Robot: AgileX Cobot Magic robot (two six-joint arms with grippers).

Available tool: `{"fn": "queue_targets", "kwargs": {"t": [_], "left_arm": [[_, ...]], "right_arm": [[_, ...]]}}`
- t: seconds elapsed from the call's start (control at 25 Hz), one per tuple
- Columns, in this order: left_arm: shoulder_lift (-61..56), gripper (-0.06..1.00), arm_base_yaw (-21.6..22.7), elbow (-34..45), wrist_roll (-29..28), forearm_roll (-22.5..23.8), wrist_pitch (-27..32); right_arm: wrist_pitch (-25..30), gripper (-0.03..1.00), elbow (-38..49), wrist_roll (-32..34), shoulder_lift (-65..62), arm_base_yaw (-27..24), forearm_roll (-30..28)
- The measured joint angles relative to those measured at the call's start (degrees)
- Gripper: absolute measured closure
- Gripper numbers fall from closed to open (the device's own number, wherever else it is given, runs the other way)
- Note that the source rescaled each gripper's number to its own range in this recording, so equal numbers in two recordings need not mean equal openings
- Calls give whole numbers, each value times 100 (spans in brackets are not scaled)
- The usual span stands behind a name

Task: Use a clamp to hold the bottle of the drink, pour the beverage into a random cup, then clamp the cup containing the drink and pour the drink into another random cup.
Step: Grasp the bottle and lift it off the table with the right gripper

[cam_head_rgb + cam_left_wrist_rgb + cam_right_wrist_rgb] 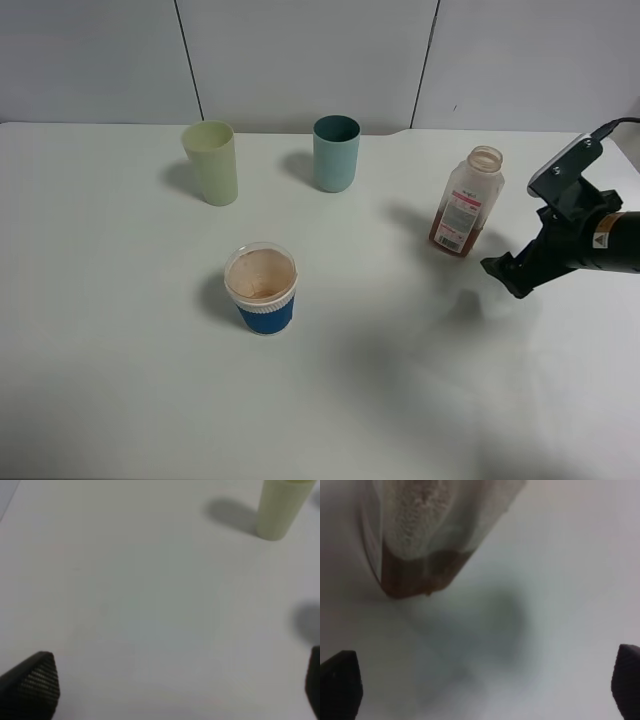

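Note:
The bottle (467, 200) stands upright and uncapped on the right of the table, with a little brown beverage (449, 238) at its bottom. My right gripper (508, 274) hangs just right of and nearer than the bottle, apart from it. In the right wrist view the bottle (420, 535) lies ahead of the open right gripper (482, 685), and nothing is between the fingers. The blue-banded white cup (262, 290), brown-stained inside, sits in the middle left. The pale yellow-green tumbler (211, 162) stands at the back left. My left gripper (172, 685) is open over bare table, with the tumbler (280, 507) far ahead.
A teal cup (336, 152) stands at the back, between the tumbler and the bottle. The white table (400, 400) ends at a grey panelled wall behind. The left arm is outside the exterior high view.

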Motion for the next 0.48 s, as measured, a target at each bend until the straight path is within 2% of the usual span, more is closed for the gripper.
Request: {"fn": "queue_targets", "kwargs": {"t": [0.48], "left_arm": [[0, -6, 0, 0, 0, 0, 0]], "right_arm": [[-806, -3, -33, 0, 457, 0, 0]]}}
